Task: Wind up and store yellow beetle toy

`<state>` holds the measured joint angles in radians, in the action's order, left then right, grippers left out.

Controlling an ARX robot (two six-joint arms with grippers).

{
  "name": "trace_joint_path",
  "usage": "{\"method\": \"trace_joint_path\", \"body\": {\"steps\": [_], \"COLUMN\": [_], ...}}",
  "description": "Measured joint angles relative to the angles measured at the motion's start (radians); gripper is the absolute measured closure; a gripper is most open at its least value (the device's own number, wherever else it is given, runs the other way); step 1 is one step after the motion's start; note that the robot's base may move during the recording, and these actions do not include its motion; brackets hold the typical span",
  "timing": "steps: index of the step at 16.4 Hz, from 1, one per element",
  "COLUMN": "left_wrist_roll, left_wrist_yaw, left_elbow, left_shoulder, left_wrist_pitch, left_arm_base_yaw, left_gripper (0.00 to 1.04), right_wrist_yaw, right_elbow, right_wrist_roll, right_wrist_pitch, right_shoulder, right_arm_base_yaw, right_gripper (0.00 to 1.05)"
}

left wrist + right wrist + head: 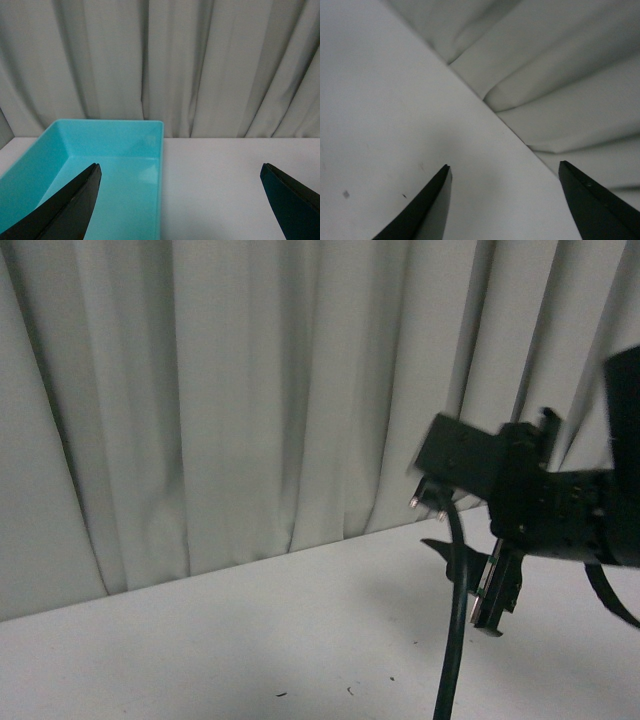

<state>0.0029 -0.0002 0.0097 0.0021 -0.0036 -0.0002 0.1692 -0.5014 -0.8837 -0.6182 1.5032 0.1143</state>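
The yellow beetle toy is out of view in all three views. My left gripper (180,167) is open, its dark fingers (75,200) spread wide over the edge of an empty turquoise bin (110,121) and the white table beside it. My right gripper (505,166) is open too, with only bare table and curtain between its fingers (427,200). In the front view the right arm hangs at the right, and the right gripper (465,580) sits low above the table. The left arm does not show there.
A pale curtain (250,390) closes off the back of the white table (250,640). A black cable (455,640) drops from the right arm to the table. A few small dark specks (348,690) lie on the table's front part.
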Motion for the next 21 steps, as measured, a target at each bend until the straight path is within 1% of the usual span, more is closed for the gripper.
{"method": "trace_joint_path", "body": {"steps": [1,2,3,4,6,7,10,13,18,19,20,21], "left_wrist_roll": [0.000,0.000,0.000,0.000,0.000,0.000,0.000,0.000,0.000,0.000,0.000,0.000], "left_wrist_yaw": [0.000,0.000,0.000,0.000,-0.001,-0.001,0.000,0.000,0.000,0.000,0.000,0.000], "left_elbow": [0.000,0.000,0.000,0.000,0.000,0.000,0.000,0.000,0.000,0.000,0.000,0.000], "left_shoulder": [0.000,0.000,0.000,0.000,0.000,0.000,0.000,0.000,0.000,0.000,0.000,0.000], "left_wrist_pitch": [0.000,0.000,0.000,0.000,0.000,0.000,0.000,0.000,0.000,0.000,0.001,0.000], "left_arm_base_yaw": [0.000,0.000,0.000,0.000,0.000,0.000,0.000,0.000,0.000,0.000,0.000,0.000], "left_gripper": [0.07,0.07,0.07,0.07,0.07,0.07,0.07,0.07,0.07,0.07,0.07,0.07], "right_wrist_yaw": [-0.053,-0.097,-0.153,-0.153,-0.166,-0.167,-0.169,-0.169,-0.169,-0.169,-0.169,-0.169], "right_elbow": [0.085,0.097,0.100,0.141,0.219,0.267,0.315,0.395,0.454,0.481,0.491,0.491], "right_wrist_roll": [0.250,0.497,0.673,0.766,0.826,0.844,0.862,0.866,0.867,0.867,0.868,0.869], "right_wrist_pitch": [-0.157,-0.197,-0.144,-0.154,-0.140,-0.131,-0.128,-0.062,0.062,0.004,0.066,0.088], "right_shoulder": [-0.080,-0.217,-0.350,-0.422,-0.456,-0.484,-0.581,-0.698,-0.891,-0.893,-0.922,-0.954], "right_arm_base_yaw": [-0.012,-0.034,-0.090,-0.121,-0.119,-0.119,-0.114,-0.114,-0.114,-0.114,-0.114,-0.114], "right_gripper": [0.48,0.61,0.73,0.86,1.04,1.03,1.03,1.03,1.03,1.03,1.03,1.03]}}
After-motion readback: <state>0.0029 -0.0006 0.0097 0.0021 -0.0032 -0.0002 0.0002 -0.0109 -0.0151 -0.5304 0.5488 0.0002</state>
